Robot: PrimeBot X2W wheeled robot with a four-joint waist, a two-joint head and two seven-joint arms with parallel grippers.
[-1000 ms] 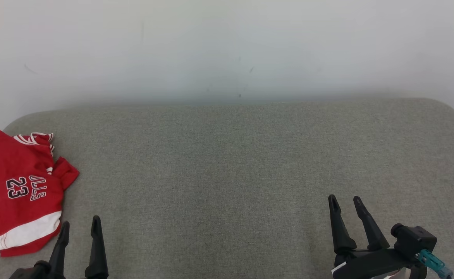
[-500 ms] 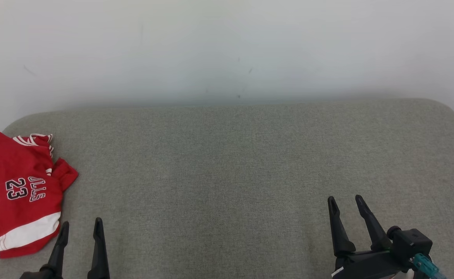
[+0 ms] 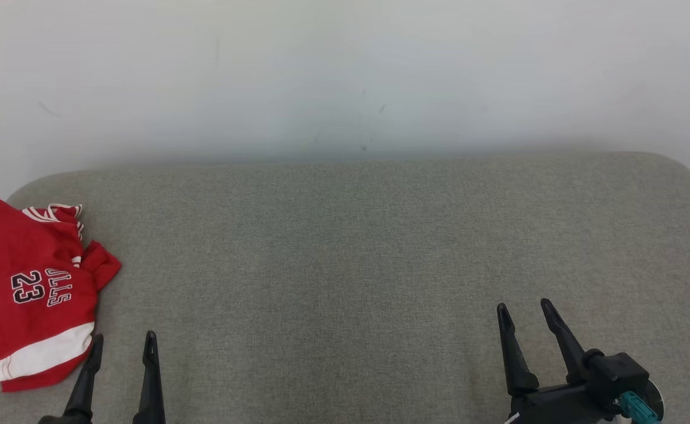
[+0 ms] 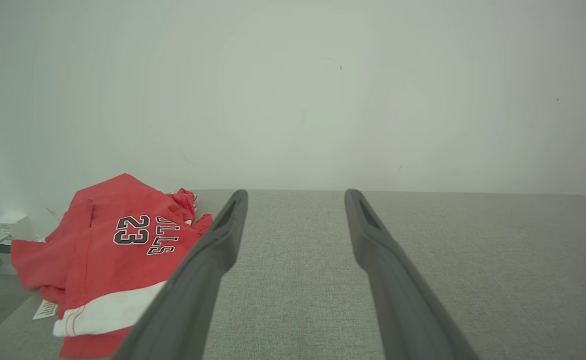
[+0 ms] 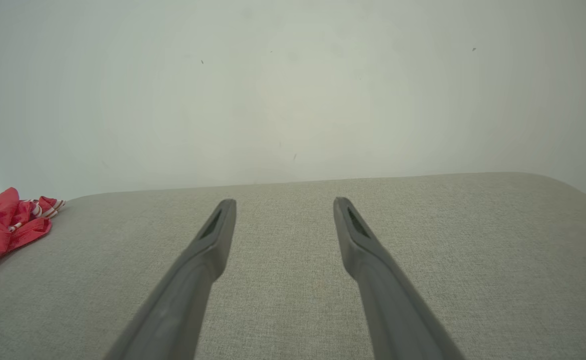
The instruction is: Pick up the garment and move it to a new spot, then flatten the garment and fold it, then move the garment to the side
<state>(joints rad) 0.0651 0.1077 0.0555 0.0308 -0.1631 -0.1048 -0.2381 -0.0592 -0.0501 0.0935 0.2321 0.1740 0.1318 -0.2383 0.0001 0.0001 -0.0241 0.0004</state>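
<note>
Red and crumpled, the jersey (image 3: 33,294) lies heaped at the left end of the table (image 3: 345,265), just beside the left claw (image 3: 124,335), unmoved over the last second, while both claws have only sunk slightly toward the bottom of the head view, the right claw (image 3: 524,304) well apart from the cloth. Both claws are spread with nothing between their fingers, so the pick-up looks not yet begun, and the left arm seems best placed to reach. Grey woven fabric covers the table, offering a wide stretch rightward for a new spot, with a plain pale wall (image 3: 345,70) behind.
</note>
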